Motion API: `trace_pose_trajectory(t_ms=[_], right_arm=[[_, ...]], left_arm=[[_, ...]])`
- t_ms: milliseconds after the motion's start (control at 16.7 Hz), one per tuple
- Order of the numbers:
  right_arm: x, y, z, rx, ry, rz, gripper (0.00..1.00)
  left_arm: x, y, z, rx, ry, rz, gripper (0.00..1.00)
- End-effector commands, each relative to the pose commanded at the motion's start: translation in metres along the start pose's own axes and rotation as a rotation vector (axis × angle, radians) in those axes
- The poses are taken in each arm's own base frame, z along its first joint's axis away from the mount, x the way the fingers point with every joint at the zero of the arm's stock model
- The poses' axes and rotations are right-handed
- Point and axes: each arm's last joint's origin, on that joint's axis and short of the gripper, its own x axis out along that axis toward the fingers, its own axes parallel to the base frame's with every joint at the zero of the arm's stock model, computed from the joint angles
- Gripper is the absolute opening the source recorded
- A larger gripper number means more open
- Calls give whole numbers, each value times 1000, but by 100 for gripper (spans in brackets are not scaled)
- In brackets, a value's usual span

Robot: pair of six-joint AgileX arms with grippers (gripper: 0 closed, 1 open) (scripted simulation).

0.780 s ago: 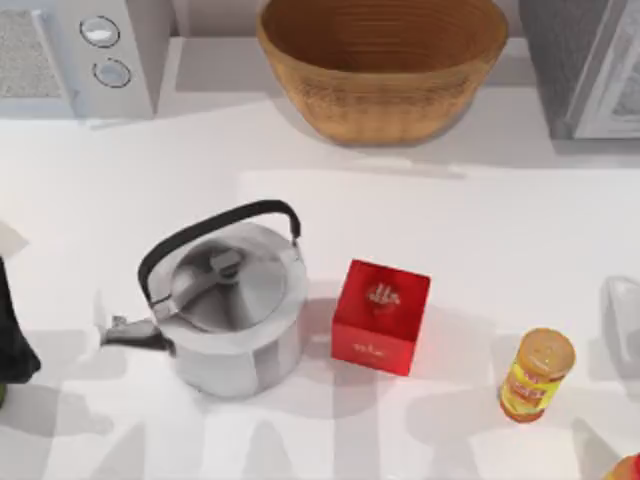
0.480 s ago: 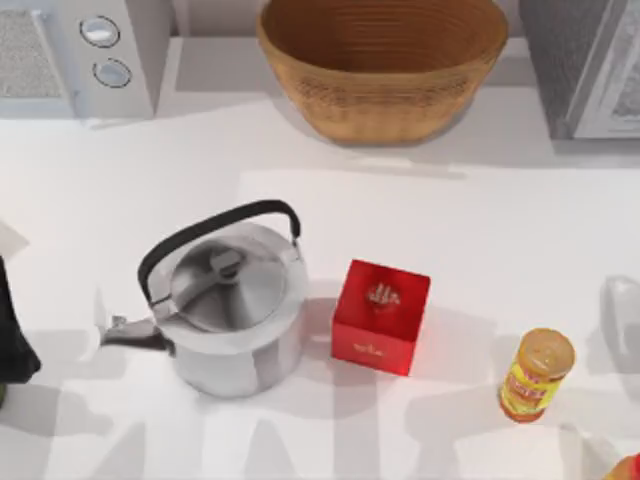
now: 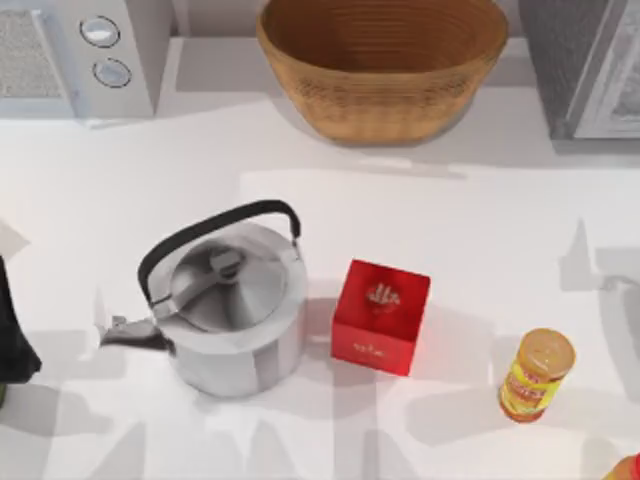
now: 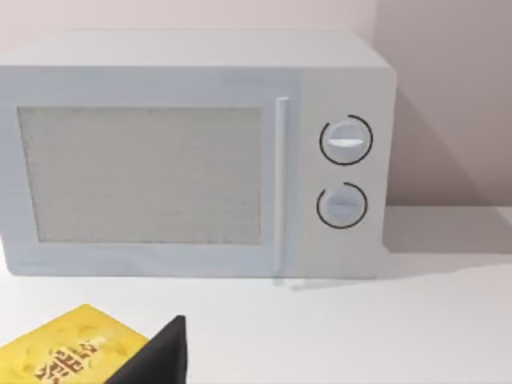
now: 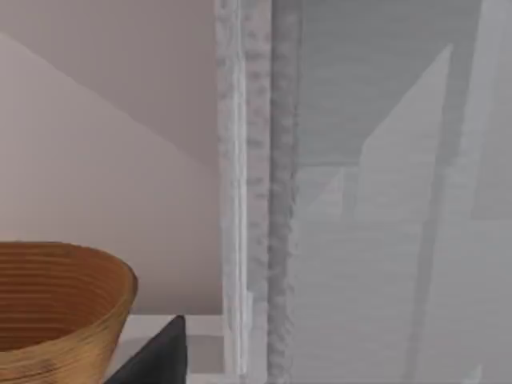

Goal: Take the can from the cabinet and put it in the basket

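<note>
Cabinet [image 3: 562,55] stands upright, speckled side facing the basket [image 3: 380,112].

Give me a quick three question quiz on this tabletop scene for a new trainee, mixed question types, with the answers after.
1. True or false: the basket already holds something.
2. Multiple choice: what stands directly between the kettle and the yellow jar in the top view? A) the red cube box B) the microwave C) the cabinet
3. Fill in: the cabinet stands at the table's back ____ corner in the top view.

Key
1. False; its inside shows bare weave.
2. A
3. right
</note>
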Motion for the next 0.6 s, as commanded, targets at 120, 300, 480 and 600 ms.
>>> trace_pose_trajectory(t_ms=[120, 300, 480, 600], right_arm=[[15, 4, 43, -1, 0, 1, 100], [43, 12, 102, -1, -6, 1, 100], [74, 22, 149, 0, -16, 2, 100], [92, 29, 172, 1, -24, 3, 100]], left_arm=[[0, 0, 0, 0, 0, 0, 100], [0, 0, 0, 0, 0, 0, 100], [0, 0, 0, 0, 0, 0, 100], [0, 0, 0, 0, 0, 0, 100]])
